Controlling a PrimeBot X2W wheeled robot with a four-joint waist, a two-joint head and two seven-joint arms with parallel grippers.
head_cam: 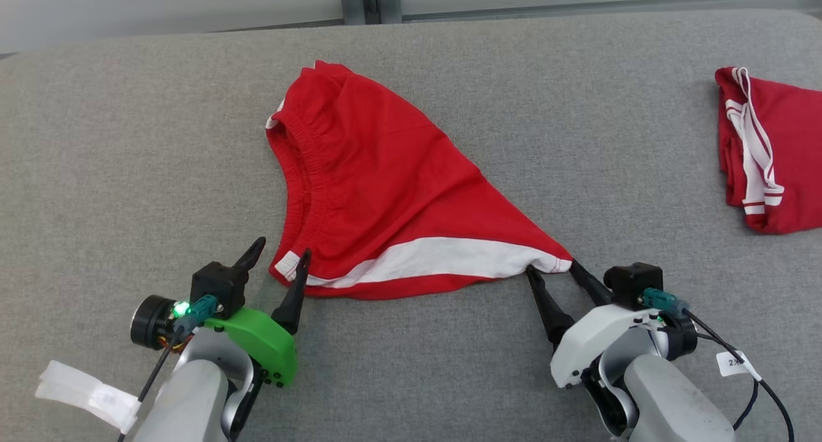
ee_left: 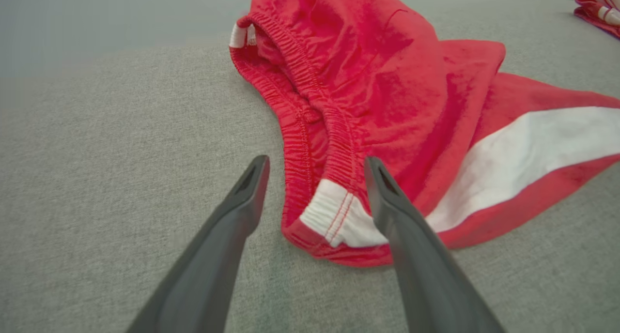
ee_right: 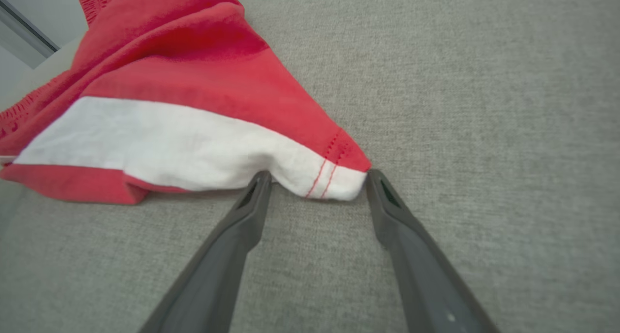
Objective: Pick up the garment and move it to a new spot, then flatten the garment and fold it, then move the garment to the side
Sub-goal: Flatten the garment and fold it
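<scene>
Red cloth with a broad white band, the garment [head_cam: 385, 172] lies spread in a rough triangle in the middle of the grey fabric-covered counter [head_cam: 128, 140]. Its gathered elastic waistband curves from 12 o'clock down to 7 o'clock, and the white-banded hem stretches out to a sharp corner at 4 o'clock. The left tool [head_cam: 282, 248], carried on a green housing, sits at the garment's 7 o'clock corner with its two dark fingers spread wide. In the left wrist view they straddle the white-tabbed end of the waistband, one finger on bare counter and the other crossing in front of the cloth; whether that one touches it I cannot tell. The right tool [head_cam: 551, 266], on a white housing, is at the 4 o'clock corner, also spread apart. The stitched white tip of the hem sits between its fingertips, which look to touch the hem's edge on either side without pinching it. A second red garment [head_cam: 770, 153] with white stripes lies folded at the counter's 3 o'clock edge, well apart from the first. A strip of white tape [head_cam: 87, 394] hangs off the left arm near 8 o'clock.
</scene>
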